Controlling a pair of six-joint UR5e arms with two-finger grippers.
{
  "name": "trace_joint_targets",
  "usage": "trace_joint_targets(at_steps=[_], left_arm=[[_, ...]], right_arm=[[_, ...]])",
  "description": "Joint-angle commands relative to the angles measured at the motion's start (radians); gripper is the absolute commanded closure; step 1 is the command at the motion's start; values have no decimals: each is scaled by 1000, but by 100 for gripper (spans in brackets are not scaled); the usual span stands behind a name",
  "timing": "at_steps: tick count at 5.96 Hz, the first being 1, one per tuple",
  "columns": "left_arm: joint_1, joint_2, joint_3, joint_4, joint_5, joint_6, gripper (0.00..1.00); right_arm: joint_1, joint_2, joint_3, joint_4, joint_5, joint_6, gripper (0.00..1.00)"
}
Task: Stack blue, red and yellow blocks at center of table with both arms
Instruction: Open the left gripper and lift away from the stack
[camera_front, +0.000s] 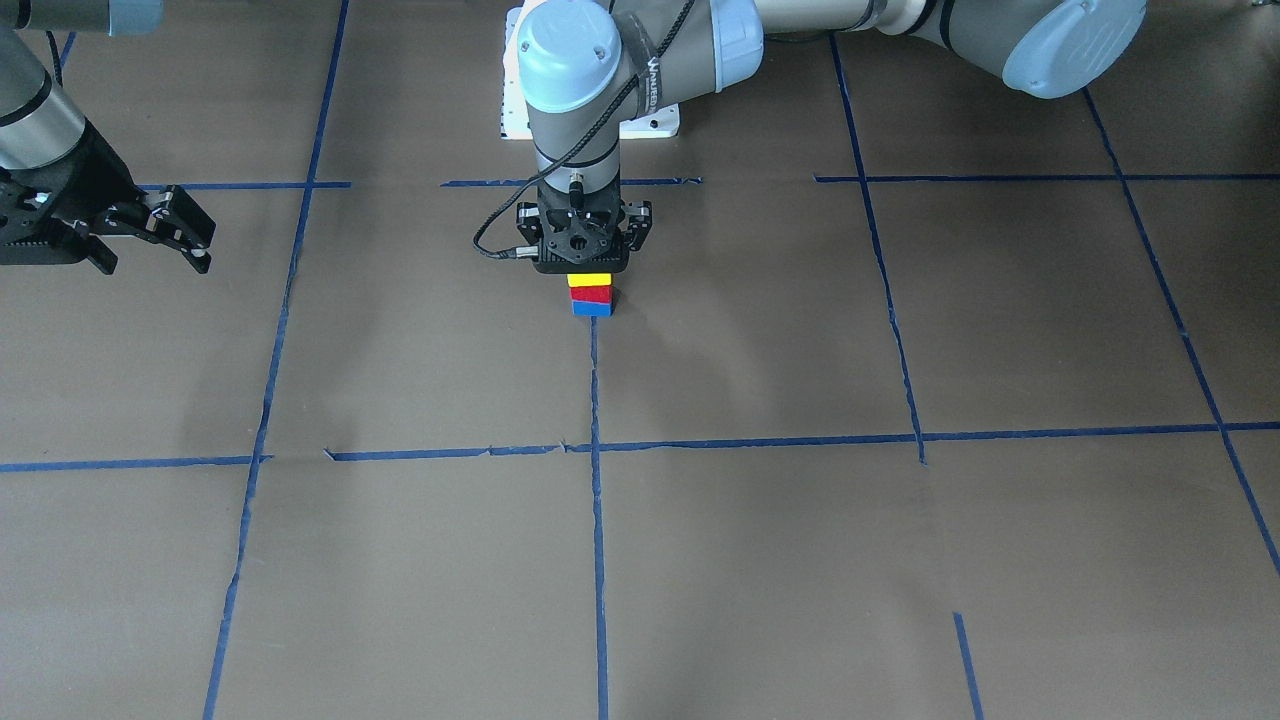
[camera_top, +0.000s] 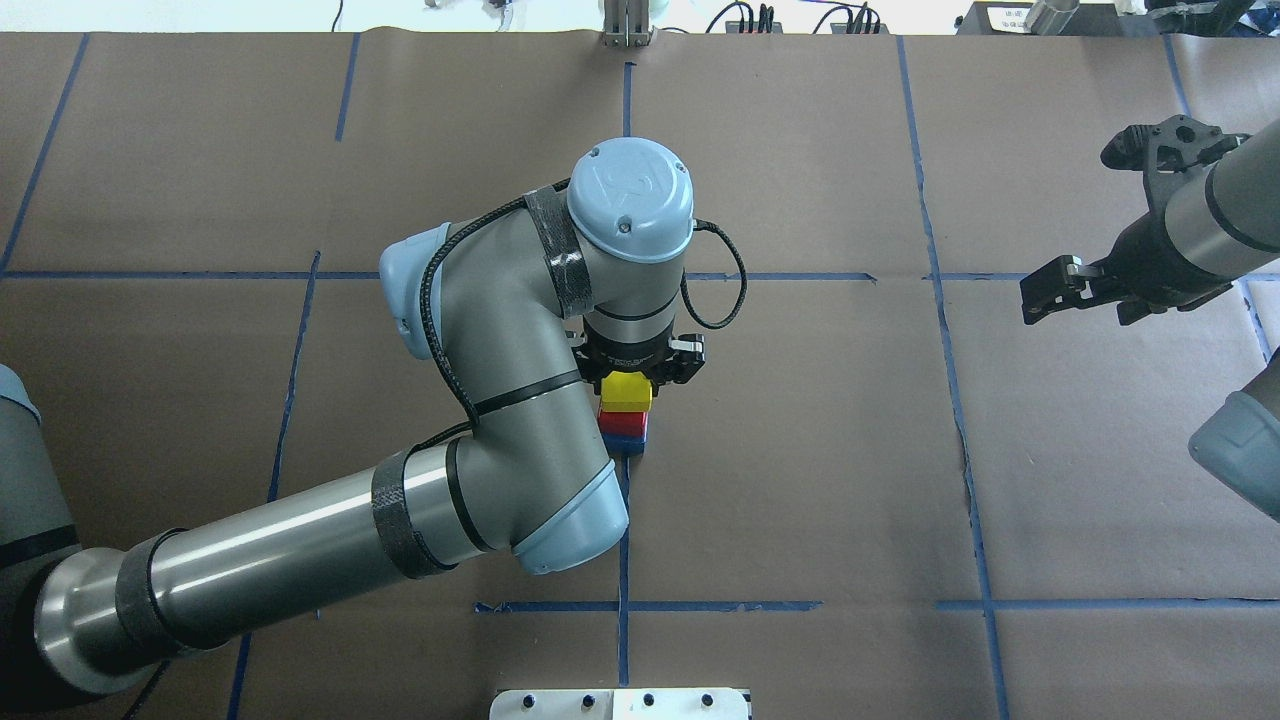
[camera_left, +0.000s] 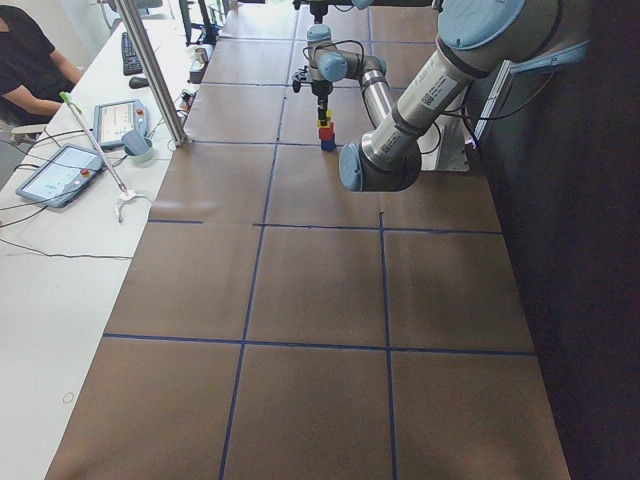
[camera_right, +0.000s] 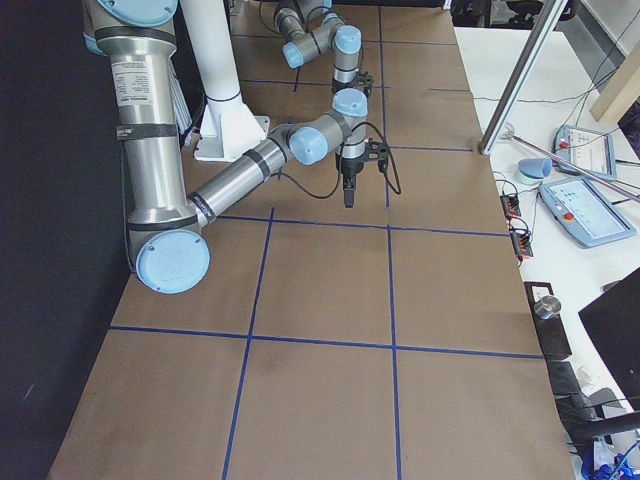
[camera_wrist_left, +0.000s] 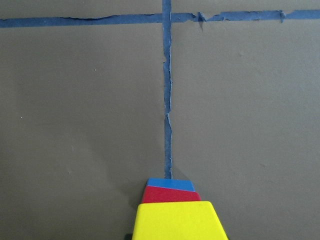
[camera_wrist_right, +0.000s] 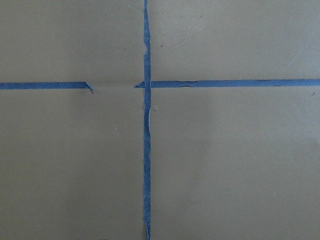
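At the table's centre stands a stack: the blue block (camera_front: 591, 309) at the bottom, the red block (camera_front: 590, 294) on it, the yellow block (camera_front: 589, 280) on top. The stack also shows in the overhead view (camera_top: 625, 392) and at the bottom of the left wrist view (camera_wrist_left: 175, 220). My left gripper (camera_front: 586, 262) points straight down right above the yellow block. It is partly closed, and its fingers grip the block's sides. My right gripper (camera_front: 160, 250) is open and empty, held above the table far off to the robot's right (camera_top: 1045, 295).
Blue tape lines (camera_front: 596, 450) divide the brown table into squares. The white robot base plate (camera_front: 655, 122) lies behind the stack. A side bench with tablets (camera_left: 60, 170) and a metal pole (camera_right: 520, 80) runs along the operators' edge, where a person (camera_left: 25, 60) sits.
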Motion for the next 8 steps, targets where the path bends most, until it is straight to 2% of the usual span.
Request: trace_joint_targets(at_steps=[1, 2, 4, 5, 6, 8], left_arm=[[2, 10, -4, 0, 0, 0, 91], [0, 13, -7, 0, -1, 0, 85], [0, 11, -8, -2, -3, -6, 27], [2, 10, -8, -21, -3, -9, 1], [2, 10, -8, -24, -3, -9, 1], [-17, 51, -135, -9, -3, -6, 0]], right_arm=[[-2, 0, 0, 0, 0, 0, 0], [-2, 2, 0, 0, 0, 0, 0], [-2, 3, 0, 0, 2, 0, 0], [-2, 5, 0, 0, 2, 0, 0], [-2, 6, 0, 0, 15, 0, 0], [14, 8, 3, 0, 31, -3, 0]])
